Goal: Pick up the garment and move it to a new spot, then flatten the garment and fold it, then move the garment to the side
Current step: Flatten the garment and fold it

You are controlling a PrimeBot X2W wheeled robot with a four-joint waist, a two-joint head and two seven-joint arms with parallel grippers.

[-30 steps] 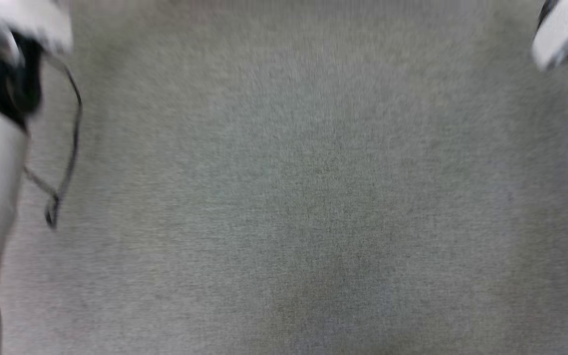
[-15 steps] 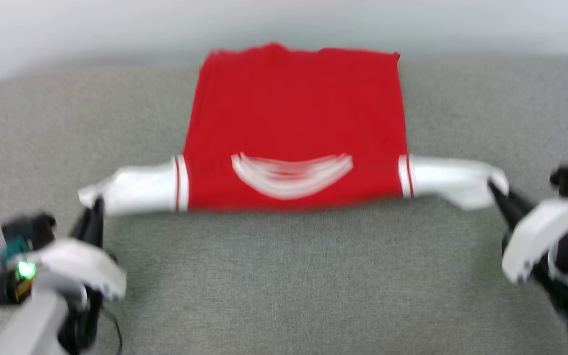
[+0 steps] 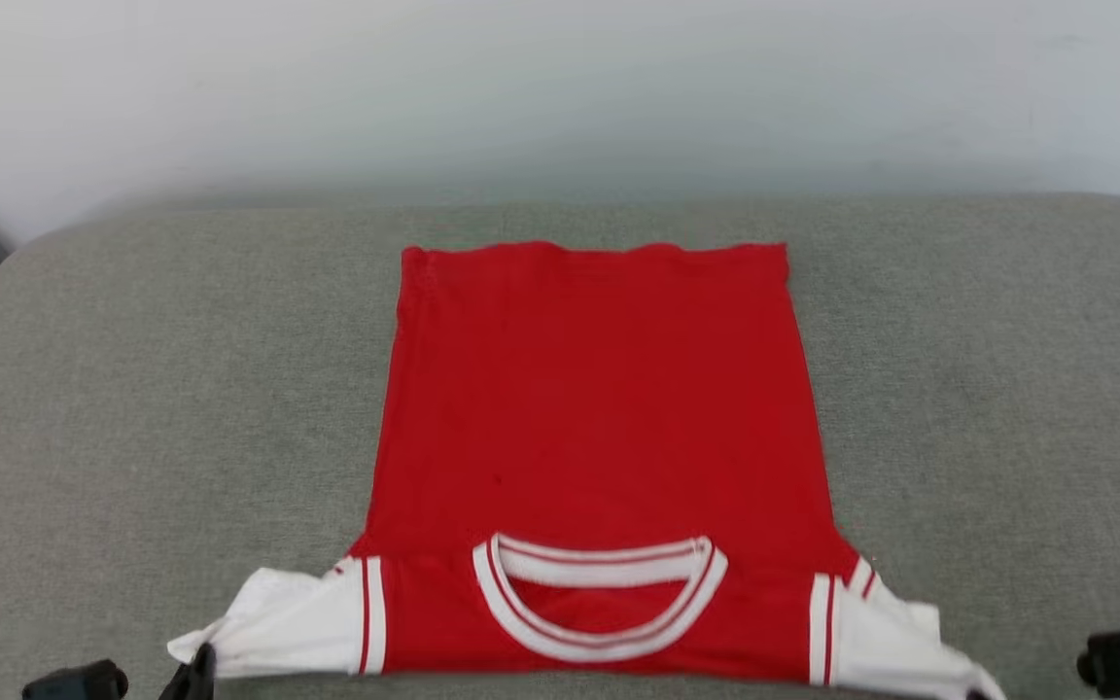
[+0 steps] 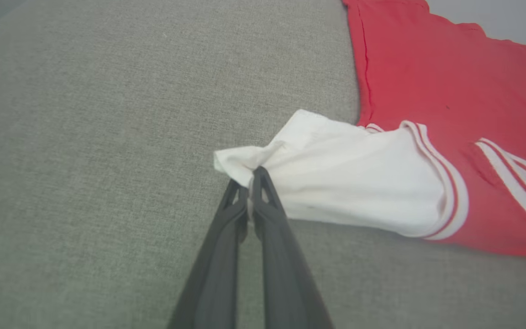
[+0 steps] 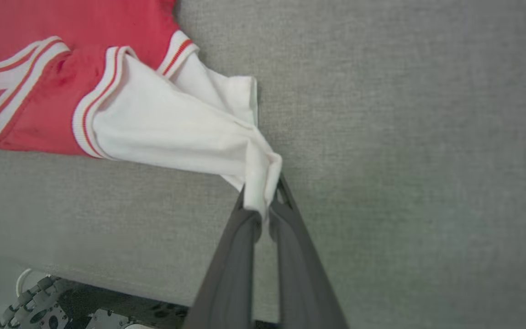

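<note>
Since half a second ago your head camera has tipped, but most of the shift belongs to the garment, which has come nearer. Its hem (image 3: 594,255) now lies short of the far edge of the worktop (image 3: 132,389), where before it appeared to reach that edge, and both sleeves remain pinched as they were. You hold it this way, I judge, to drag it flat. Your left end effector (image 4: 249,183) is clamped on the bunched cuff of the left sleeve (image 4: 336,183), and your right end effector (image 5: 263,192) is clamped on the cuff of the right sleeve (image 5: 167,132). With the shirt stretched between them, a pull at both ends draws the shoulders straight and lets the body trail smooth behind. The garment lies spread on the grey fabric worktop, its body running away from both end effectors toward the pale wall (image 3: 560,97). Its collar (image 3: 599,603) is on the near side, midway between the two. The red body looks flat and almost free of creases, with straight side edges. Each white sleeve gathers to a twisted point at the fingertips, and the right one shows a second layer folded beneath. Red-and-white striped trim rings the collar and marks where each sleeve joins the red. No letters or number show on the upward face. Flattening looks close to done, and folding has not begun.
</note>
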